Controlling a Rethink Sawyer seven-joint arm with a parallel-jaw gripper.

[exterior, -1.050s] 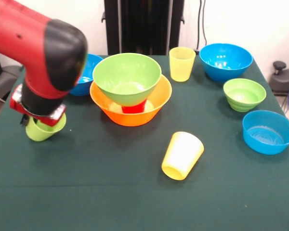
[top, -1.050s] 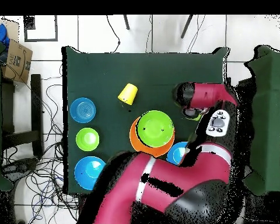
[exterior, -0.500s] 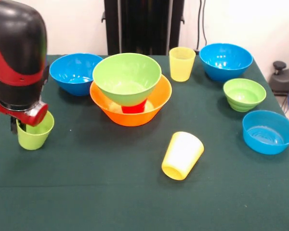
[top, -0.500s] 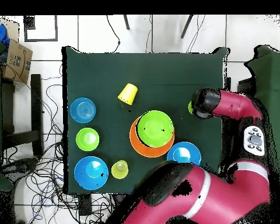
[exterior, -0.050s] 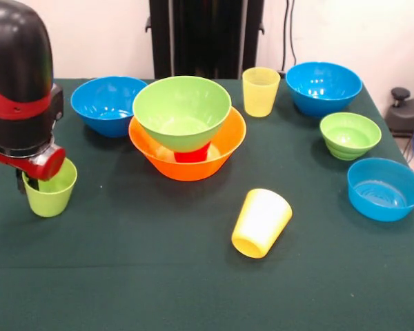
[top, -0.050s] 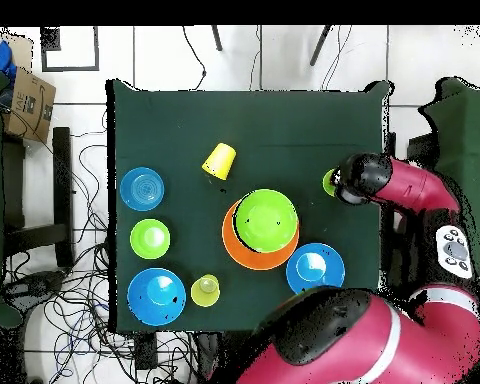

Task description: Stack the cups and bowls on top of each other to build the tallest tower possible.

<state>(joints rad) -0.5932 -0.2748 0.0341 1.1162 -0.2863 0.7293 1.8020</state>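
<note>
My gripper point(exterior, -0.050s: 34, 181) is at the table's left side, shut on the rim of the lime green cup point(exterior, -0.050s: 50, 195), which stands upright on the cloth; the wrist hides most of the gripper. In the overhead view only a sliver of this cup point(top, -0.050s: 328, 183) shows beside the arm. The tower is a large lime green bowl point(exterior, -0.050s: 182, 110) resting on a red cup point(exterior, -0.050s: 192, 154) inside the orange bowl point(exterior, -0.050s: 186, 165). A bright yellow cup point(exterior, -0.050s: 261, 222) lies on its side in front. A pale yellow cup point(exterior, -0.050s: 260, 91) stands upright behind.
A blue bowl point(exterior, -0.050s: 107, 103) sits behind and left of the tower. Another blue bowl point(exterior, -0.050s: 323, 86), a small green bowl point(exterior, -0.050s: 350, 134) and a shallow blue bowl point(exterior, -0.050s: 385, 187) line the right side. The arm point(top, -0.050s: 384, 300) covers the table's corner in the overhead view.
The arm shifted slightly at the table's left edge with the lime green cup. The cup went from tilted to upright, still low on the cloth.
</note>
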